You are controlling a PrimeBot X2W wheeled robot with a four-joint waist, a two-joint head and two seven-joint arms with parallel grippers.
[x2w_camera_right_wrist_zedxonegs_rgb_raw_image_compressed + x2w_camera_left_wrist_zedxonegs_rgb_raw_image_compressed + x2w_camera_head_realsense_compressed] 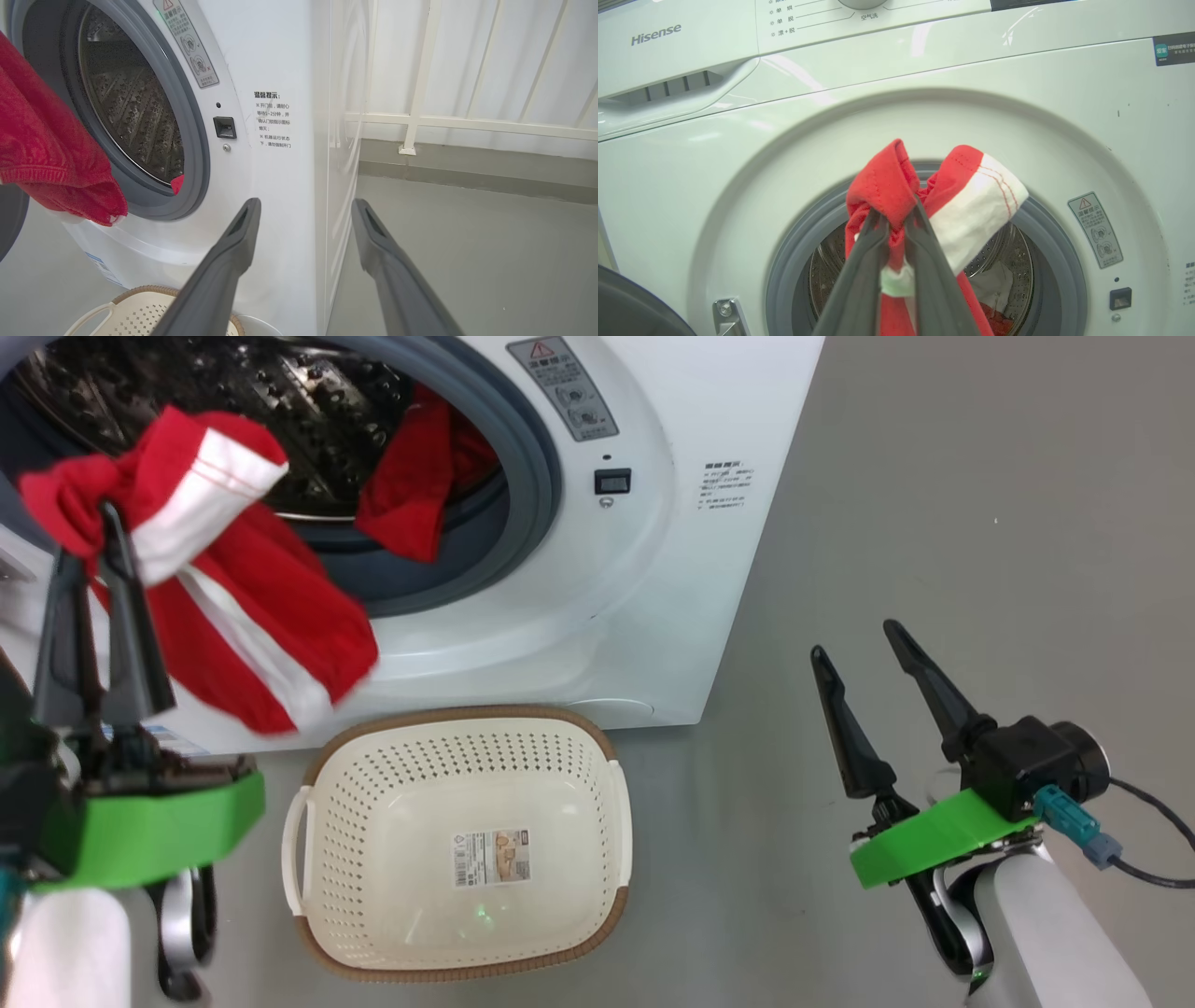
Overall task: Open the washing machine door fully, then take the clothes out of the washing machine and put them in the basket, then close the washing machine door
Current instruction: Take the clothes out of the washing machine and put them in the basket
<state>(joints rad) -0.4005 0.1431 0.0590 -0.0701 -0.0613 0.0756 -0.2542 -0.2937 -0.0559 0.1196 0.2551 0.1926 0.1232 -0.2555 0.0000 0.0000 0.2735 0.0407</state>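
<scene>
The left claw [89, 527] is almost closed, its two dark fingers pinching a bunched fold of a red garment with white bands [252, 607] at the upper left of the head view. The cloth hangs from the fingertips across the front of the washing machine [653, 569]. Its lowest corner ends just up and left of the basket [611, 821] rim, outside it.

The basket stands on the grey floor [934, 523] at the bottom centre, close against the foot of the machine. A paper label lies on its bottom.

The drum [308, 411] is exposed at the top left. A second red garment [411, 476] drapes from inside over the grey rubber ring [532, 457]. In the left wrist view a white cloth piece [994, 284] lies low in the drum, at the lower right of the opening.

A dark curved edge at the lower left of that view looks like the washing machine door [630, 308], swung away from the opening.

The right claw [854, 642] sits at the lower right of the head view, fingers spread wide with nothing between them. It is well apart from the basket and to the right of the machine.
</scene>
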